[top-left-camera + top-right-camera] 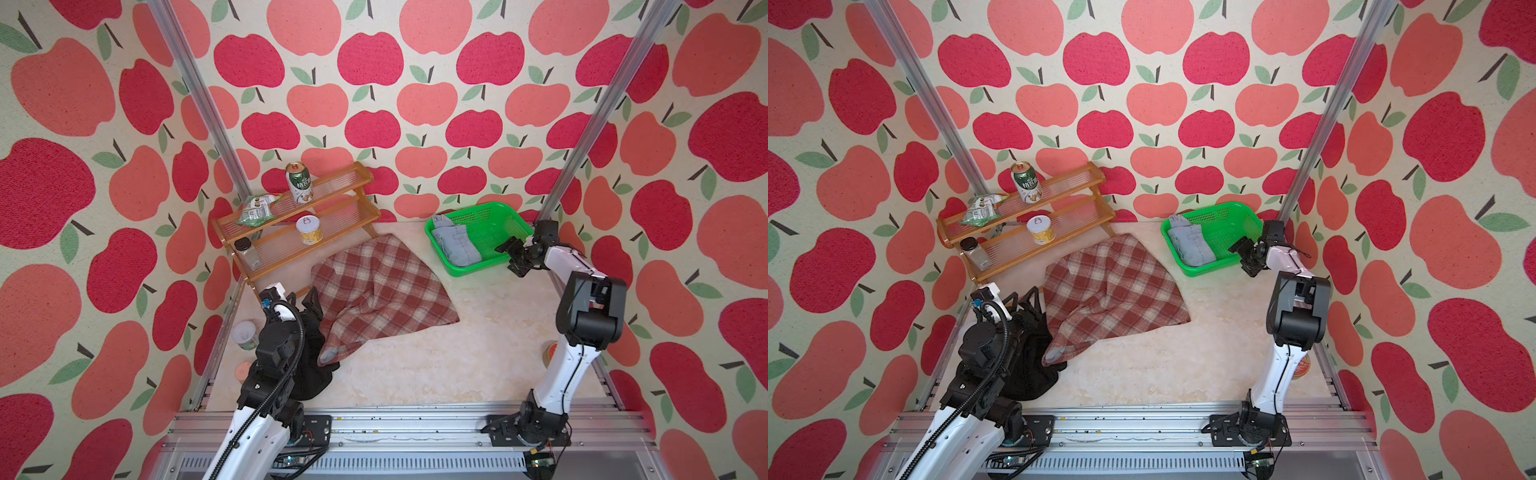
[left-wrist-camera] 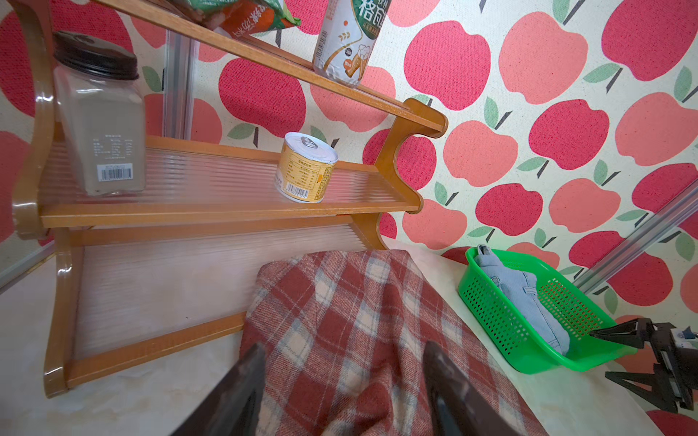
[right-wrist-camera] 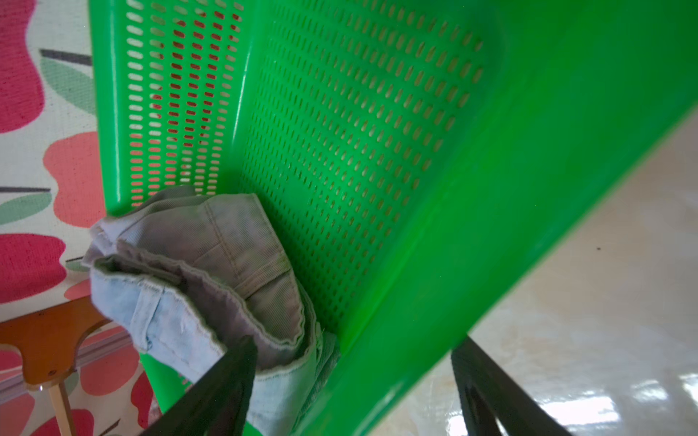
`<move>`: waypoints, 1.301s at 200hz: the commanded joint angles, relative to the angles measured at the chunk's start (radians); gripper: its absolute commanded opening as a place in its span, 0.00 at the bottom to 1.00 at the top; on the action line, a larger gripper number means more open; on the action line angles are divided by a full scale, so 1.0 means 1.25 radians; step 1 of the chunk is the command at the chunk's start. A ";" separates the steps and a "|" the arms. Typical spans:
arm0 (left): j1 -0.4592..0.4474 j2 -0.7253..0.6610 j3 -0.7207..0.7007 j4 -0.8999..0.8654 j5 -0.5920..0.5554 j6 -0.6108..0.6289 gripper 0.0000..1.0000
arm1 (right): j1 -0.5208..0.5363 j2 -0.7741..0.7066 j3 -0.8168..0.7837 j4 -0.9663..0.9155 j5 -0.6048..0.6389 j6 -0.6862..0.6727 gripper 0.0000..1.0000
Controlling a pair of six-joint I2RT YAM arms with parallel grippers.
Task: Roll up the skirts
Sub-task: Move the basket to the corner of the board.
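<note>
The plaid skirt lies spread flat mid-table. The black skirt is bunched at its near-left corner, mostly hidden under my left arm. A rolled denim skirt rests inside the green basket. My left gripper hovers open over the plaid skirt's left edge, nothing between its fingers. My right gripper is open at the basket's near right corner. It straddles the rim, one finger inside by the denim and one outside over the table.
A wooden two-tier rack stands at the back left, holding a drink can, a tin, a jar and a snack bag. Two small cups sit by the left wall. A round red-topped thing is by my right arm.
</note>
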 commanded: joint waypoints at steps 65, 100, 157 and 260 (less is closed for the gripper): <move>0.008 -0.013 -0.017 0.017 0.003 0.015 0.68 | -0.002 0.089 0.123 -0.034 0.049 0.137 0.33; 0.010 0.012 -0.017 0.037 0.013 0.013 0.68 | -0.029 0.083 0.092 -0.014 0.033 0.201 0.06; 0.013 0.037 -0.009 0.045 0.025 0.016 0.68 | -0.101 0.022 -0.014 0.069 0.002 0.286 0.00; 0.022 0.140 0.038 0.004 0.054 0.007 0.72 | -0.159 0.038 0.064 0.076 -0.045 0.355 0.53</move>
